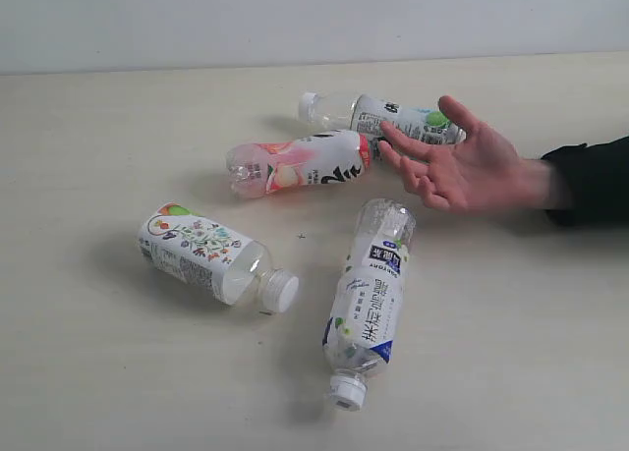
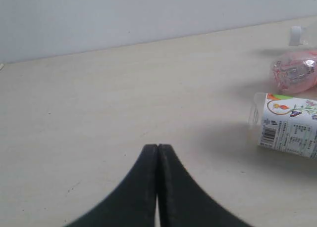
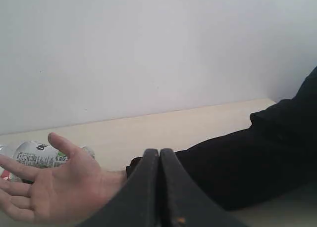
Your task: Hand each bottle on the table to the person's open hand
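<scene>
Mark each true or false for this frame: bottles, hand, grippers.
1. All four lie on their sides on the table: far bottle, pink bottle, floral bottle, near bottle. True.
2. The hand holds a bottle. False: the palm is open and bare.
3. The left gripper and right gripper are both shut on nothing. True.
4. The floral bottle has no cap. False: a white cap is on it.
5. The hand reaches in from the left of the exterior view. False: it comes in from the right.
</scene>
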Controlling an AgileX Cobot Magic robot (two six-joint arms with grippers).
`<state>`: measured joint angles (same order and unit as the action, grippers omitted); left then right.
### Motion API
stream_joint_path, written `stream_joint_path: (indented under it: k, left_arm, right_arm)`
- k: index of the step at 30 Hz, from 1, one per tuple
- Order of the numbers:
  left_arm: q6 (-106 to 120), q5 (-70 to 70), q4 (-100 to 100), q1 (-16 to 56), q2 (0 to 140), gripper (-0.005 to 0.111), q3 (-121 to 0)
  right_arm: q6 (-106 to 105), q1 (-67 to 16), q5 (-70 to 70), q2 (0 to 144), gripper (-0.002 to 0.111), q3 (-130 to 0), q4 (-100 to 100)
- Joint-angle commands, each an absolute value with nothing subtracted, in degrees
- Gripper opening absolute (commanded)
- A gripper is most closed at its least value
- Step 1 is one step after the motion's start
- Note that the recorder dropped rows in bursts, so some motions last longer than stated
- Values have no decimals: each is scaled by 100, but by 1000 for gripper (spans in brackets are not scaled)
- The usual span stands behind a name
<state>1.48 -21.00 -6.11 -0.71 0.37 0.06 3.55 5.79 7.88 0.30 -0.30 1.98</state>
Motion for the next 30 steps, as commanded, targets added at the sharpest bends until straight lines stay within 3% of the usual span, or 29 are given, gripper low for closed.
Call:
stream_joint_path:
  k: [1,7,12,16,21,30]
  left_arm:
    - [128,-2084,-593,-60,0,1,0]
    - [128,-2084,-593,-60,0,1,0]
    - [128,-2084,-593,-60,0,1,0]
    - [128,-2084,-593,-60,0,1,0]
    - [128,-2084,-593,-60,0,1,0]
    - [128,-2084,-593,-60,0,1,0]
  right_arm:
    - [256,599,644,0,0,0,114]
    - [1744,599,-117,0,0,0,1463]
    - [1847,599,-1183,0,0,0,1496]
    - [1808,599,-1278,0,0,0,1496]
    - [1733,599,-253,0,0,0,1433]
    - [2082,599,195,80,0,-401,1793]
